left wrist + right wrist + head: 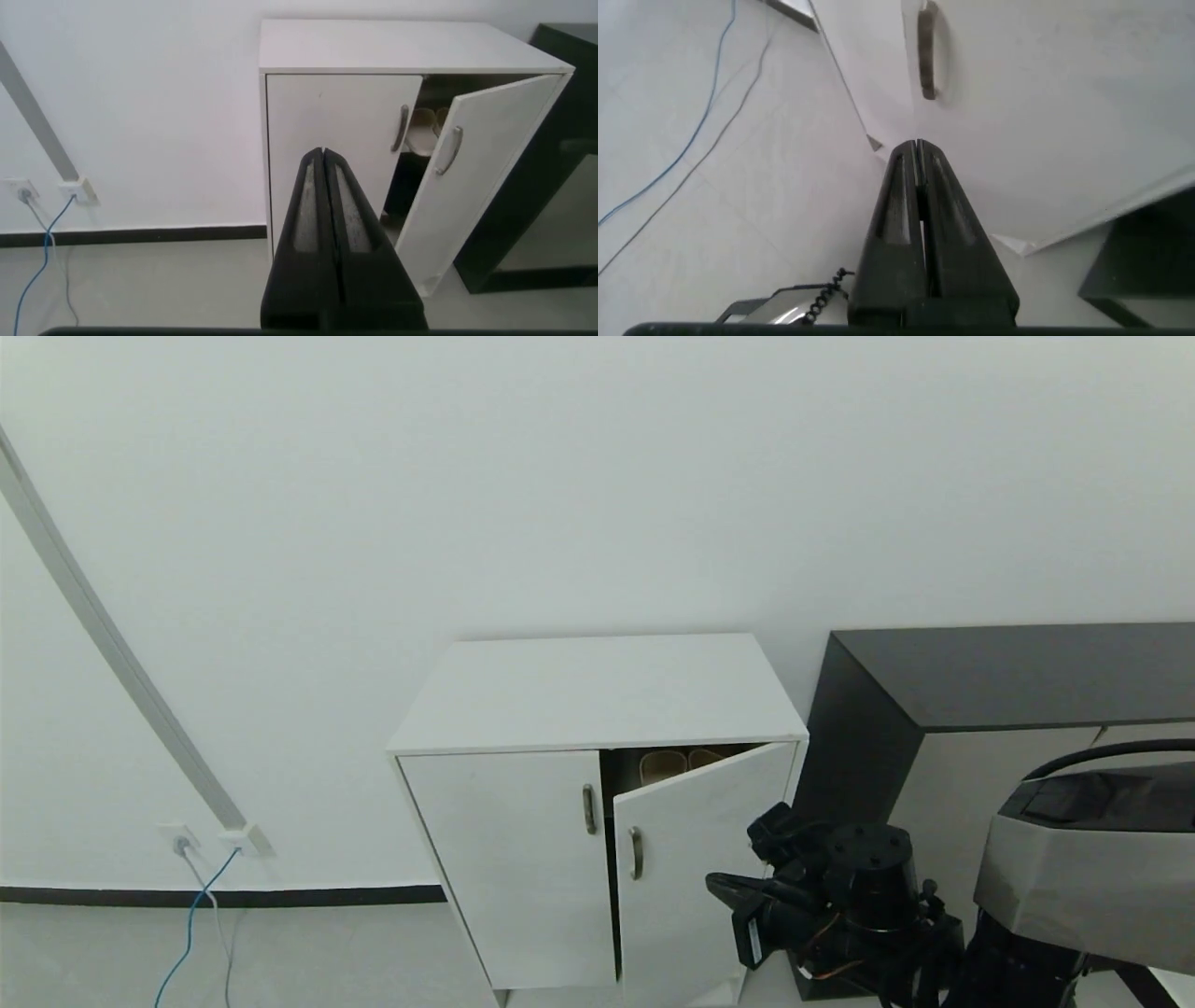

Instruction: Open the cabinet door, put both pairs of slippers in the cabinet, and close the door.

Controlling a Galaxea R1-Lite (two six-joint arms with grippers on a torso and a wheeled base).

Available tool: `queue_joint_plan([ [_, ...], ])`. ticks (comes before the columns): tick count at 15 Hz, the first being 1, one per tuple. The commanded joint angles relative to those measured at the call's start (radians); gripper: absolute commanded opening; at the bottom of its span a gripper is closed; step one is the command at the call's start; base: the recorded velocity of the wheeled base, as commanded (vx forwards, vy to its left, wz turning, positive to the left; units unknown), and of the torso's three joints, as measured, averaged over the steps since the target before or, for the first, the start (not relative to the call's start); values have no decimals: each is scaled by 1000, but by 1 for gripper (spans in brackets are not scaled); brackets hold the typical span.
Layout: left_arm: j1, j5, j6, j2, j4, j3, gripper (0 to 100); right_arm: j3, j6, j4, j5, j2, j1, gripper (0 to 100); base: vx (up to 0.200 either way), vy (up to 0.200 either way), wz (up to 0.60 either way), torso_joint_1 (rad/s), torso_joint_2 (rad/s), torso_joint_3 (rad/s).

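Black, with its jaws pressed together, the right pincer (918, 147) was held just beside the outer face of the right door (1046, 112), below the handle (926, 51); whether contact had been made could not be told. The left pincer (323, 154), likewise closed on nothing, was held well apart from the cabinet (402, 47), facing the left door (327, 121), which was shut.

The right door was found ajar, and through the gap tan slippers (665, 765) were seen inside, high up and near the front edge. Whether both pairs were in there could not be made out.

Closing was judged to be the step in hand. Several faults were foreseen. A smooth panel pushed by a narrow closed tip might be slid along rather than swung, and the handle might be snagged. Should a slipper be jutting past the shelf front, the door would be stopped short or the slipper pinched. The black unit (934, 681) just beside the cabinet left little room, so the arm might be knocked against it.
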Motion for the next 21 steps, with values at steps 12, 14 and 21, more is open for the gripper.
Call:
queue_joint_plan([
  [12, 0, 2, -2, 1, 0, 0, 0, -75, 0, -1, -2, 78, -4, 0, 33, 0, 0, 2, 0, 1],
  [14, 0, 2, -3, 1, 0, 0, 0, -99, 0, 1, -3, 100, -10, 0, 0, 0, 0, 0, 0, 0],
  [21, 0, 2, -3, 1, -2, 0, 0, -173, 0, 7, -3, 154, -35, 0, 0, 0, 0, 0, 0, 0],
])
